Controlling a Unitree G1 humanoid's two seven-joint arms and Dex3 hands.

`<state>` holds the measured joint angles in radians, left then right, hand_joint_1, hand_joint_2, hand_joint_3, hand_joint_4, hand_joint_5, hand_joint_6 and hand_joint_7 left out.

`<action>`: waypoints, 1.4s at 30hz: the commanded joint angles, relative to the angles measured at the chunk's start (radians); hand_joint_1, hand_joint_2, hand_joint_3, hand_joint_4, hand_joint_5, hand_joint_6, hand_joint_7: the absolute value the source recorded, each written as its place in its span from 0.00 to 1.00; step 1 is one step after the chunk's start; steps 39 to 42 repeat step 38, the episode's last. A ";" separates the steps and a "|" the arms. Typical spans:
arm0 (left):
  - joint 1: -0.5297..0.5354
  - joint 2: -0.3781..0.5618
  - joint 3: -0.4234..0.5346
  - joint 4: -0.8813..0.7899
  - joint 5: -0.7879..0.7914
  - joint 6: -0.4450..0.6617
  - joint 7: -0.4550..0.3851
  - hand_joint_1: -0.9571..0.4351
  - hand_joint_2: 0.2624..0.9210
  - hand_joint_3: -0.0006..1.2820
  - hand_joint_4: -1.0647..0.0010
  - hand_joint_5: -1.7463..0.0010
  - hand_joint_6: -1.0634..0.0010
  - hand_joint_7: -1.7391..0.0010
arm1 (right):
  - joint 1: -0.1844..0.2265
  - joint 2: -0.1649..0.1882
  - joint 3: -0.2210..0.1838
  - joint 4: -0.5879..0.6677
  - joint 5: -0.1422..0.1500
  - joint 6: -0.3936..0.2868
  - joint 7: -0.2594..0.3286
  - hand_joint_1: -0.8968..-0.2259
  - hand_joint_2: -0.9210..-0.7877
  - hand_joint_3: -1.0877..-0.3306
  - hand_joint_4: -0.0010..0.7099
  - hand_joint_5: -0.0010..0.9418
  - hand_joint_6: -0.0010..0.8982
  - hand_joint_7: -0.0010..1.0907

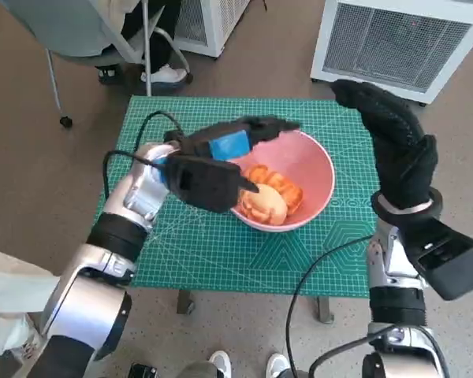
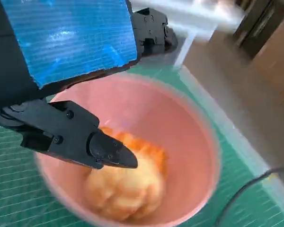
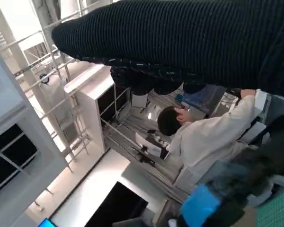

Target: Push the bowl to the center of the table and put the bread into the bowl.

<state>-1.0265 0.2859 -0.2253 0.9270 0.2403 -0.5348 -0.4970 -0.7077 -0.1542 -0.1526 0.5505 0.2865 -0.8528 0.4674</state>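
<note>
The bowl (image 1: 299, 185) is seen near the middle of the worktop (image 1: 221, 260), on the green cutting mat (image 1: 189, 118); the push is judged done. The bread (image 1: 266, 203) is seen lying inside the bowl against its near wall; the placement is judged essentially done, with only withdrawal of the left hand (image 1: 221, 157) left. That hand is held over the bowl's rim, fingers apart, nothing gripped. The right hand (image 1: 398, 150) is raised beside the bowl, fingers extended, nothing held. A chair (image 1: 102, 39) and white units (image 1: 402, 39) stand beyond the worktop; a person (image 3: 203, 137) is seated nearby; cables (image 1: 323, 268) trail across the worktop's front edge; nothing is seen obstructing withdrawal.
</note>
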 commanded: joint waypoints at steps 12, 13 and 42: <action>0.146 -0.147 0.239 -0.115 -0.236 -0.224 0.278 0.41 1.00 0.17 0.76 0.95 0.81 0.86 | -0.031 0.015 -0.009 -0.029 -0.106 0.039 -0.181 0.44 0.00 0.43 0.40 0.12 0.00 0.66; 0.159 -0.157 0.243 -0.136 -0.242 -0.233 0.291 0.41 1.00 0.18 0.75 0.95 0.80 0.86 | -0.033 0.016 -0.008 -0.034 -0.107 0.045 -0.189 0.44 0.00 0.42 0.41 0.12 0.00 0.66; 0.329 -0.217 0.258 -0.455 -0.282 -0.170 0.362 0.49 1.00 0.29 0.76 1.00 0.97 0.69 | -0.071 0.014 0.038 -0.081 -0.195 0.097 -0.275 0.46 0.00 0.41 0.42 0.10 0.00 0.65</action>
